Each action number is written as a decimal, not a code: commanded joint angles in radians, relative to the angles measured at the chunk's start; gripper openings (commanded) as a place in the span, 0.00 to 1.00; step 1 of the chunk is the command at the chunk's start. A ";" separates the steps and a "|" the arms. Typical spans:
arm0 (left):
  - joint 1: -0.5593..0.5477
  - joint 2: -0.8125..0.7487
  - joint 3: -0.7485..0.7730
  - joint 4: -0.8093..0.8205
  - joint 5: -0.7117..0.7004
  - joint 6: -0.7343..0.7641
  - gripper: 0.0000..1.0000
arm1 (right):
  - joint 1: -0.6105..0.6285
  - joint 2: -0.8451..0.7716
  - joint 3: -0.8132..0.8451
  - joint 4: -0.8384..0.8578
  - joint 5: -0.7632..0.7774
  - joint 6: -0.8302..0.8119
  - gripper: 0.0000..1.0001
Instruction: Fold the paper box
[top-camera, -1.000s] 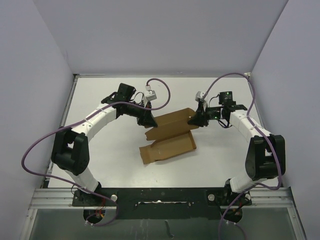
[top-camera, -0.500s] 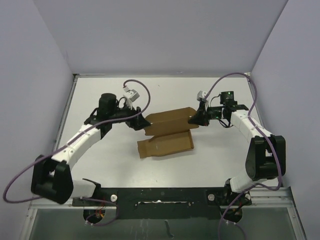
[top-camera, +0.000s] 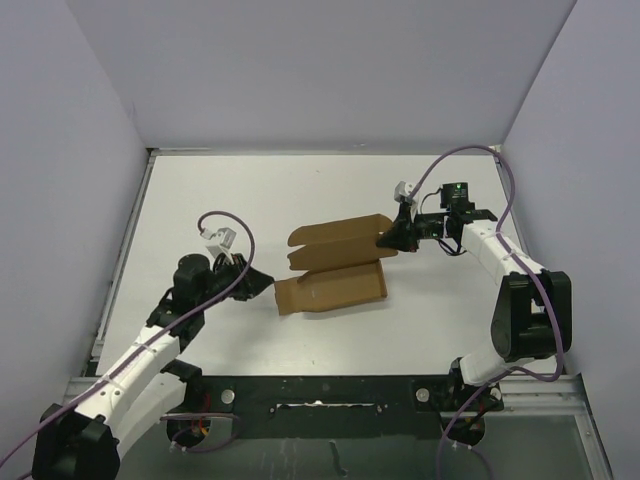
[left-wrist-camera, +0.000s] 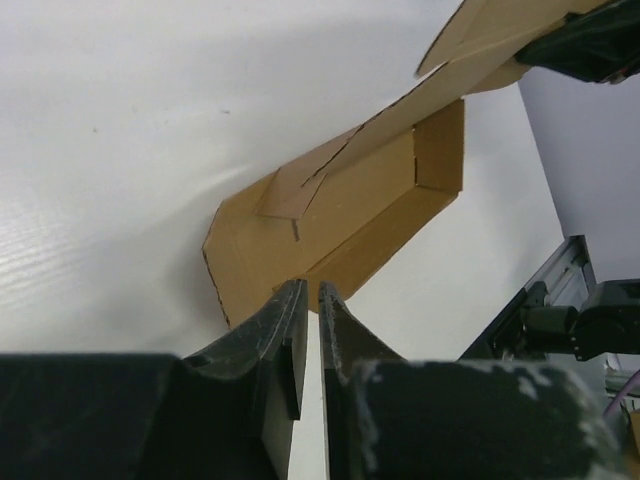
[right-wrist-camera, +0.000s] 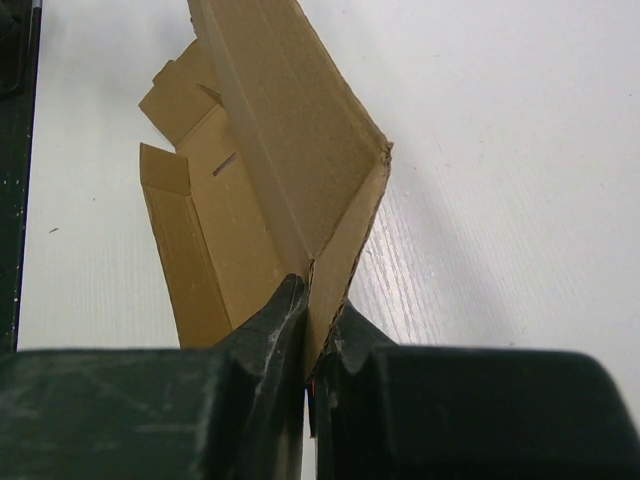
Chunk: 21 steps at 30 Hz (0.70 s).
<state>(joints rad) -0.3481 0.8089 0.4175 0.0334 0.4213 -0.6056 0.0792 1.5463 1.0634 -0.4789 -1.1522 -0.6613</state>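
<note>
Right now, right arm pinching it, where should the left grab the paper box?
Likely the raised panel of the paper box, left end, from the left: that edge stands off the table so jaws can straddle it; the base lies flat.

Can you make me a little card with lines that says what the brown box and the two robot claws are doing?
Paper box: brown cardboard, half open, near panel flat on the white table, far flap lifted
Right gripper: shut on the lifted flap's edge
Left gripper: nearly closed, empty, by the box's left end
Folding: not finished
</note>
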 joint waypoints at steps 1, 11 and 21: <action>-0.056 0.030 -0.052 0.180 -0.111 -0.105 0.07 | 0.004 -0.014 0.007 0.030 -0.030 0.005 0.00; -0.130 0.343 -0.069 0.567 -0.224 -0.069 0.00 | 0.002 -0.006 0.006 0.034 -0.027 0.013 0.00; -0.258 0.489 -0.116 0.752 -0.385 -0.049 0.00 | 0.003 0.005 0.000 0.055 -0.027 0.039 0.00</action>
<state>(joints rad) -0.5793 1.2564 0.3183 0.6037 0.1249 -0.6697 0.0792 1.5494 1.0630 -0.4641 -1.1515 -0.6418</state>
